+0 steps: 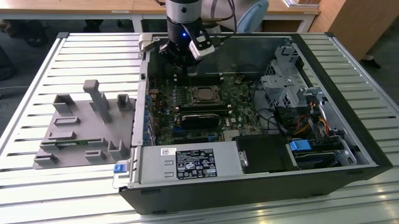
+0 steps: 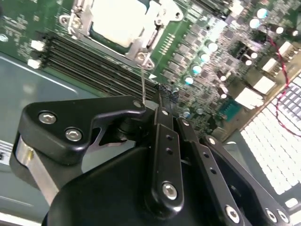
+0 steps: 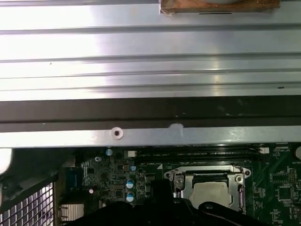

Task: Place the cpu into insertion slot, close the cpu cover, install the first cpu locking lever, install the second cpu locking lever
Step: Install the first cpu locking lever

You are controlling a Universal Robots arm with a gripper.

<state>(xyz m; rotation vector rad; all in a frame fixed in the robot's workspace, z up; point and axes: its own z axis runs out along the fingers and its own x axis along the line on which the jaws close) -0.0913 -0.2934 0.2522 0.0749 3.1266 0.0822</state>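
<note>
Silver slats of the metal table spread wide around the open computer case in the exterior view, and there's plenty of bare room on the exterior view's left, where a grey fixture sits on its own. Inside the case it's much tighter: the power supply fills the near edge, a drive cage crowds the exterior view's right, and the insertion slot sits mid-board with the cpu lying in it. The arm comes straight down over the far side of the case, the gripper hanging above the board just beyond the slot, close to the far wall and clear of the chip. Over to the second wrist view: the black fingers run together to a point, pressed against each other at the tip, and I can't tell whether anything is pinched there. A thin wire lever runs from the slot's corner to right beside that tip. The cpu cover lies down around the pale cpu, with the long memory slots between socket and gripper. First wrist view now: table slats and the case's rim stretch beyond the board, and the cpu shows seated inside its silver frame.
</note>
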